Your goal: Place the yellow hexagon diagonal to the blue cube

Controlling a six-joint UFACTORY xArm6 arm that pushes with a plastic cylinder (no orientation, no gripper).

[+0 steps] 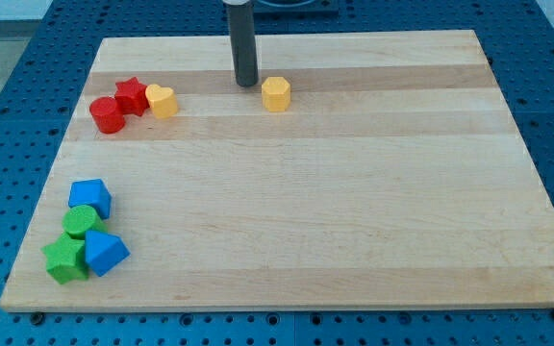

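Observation:
The yellow hexagon [275, 94] sits on the wooden board [354, 192] near the view's top, a little left of the middle. My tip [246, 83] rests on the board just left of the hexagon, a small gap apart. The blue cube [90, 198] sits near the view's left edge, in the lower part, far from the hexagon.
A red cylinder [108, 114], a red star [131, 95] and a yellow heart [162, 100] cluster at the upper left. Below the blue cube lie a green cylinder [83, 223], a green star [65, 259] and a blue wedge-like block [105, 253].

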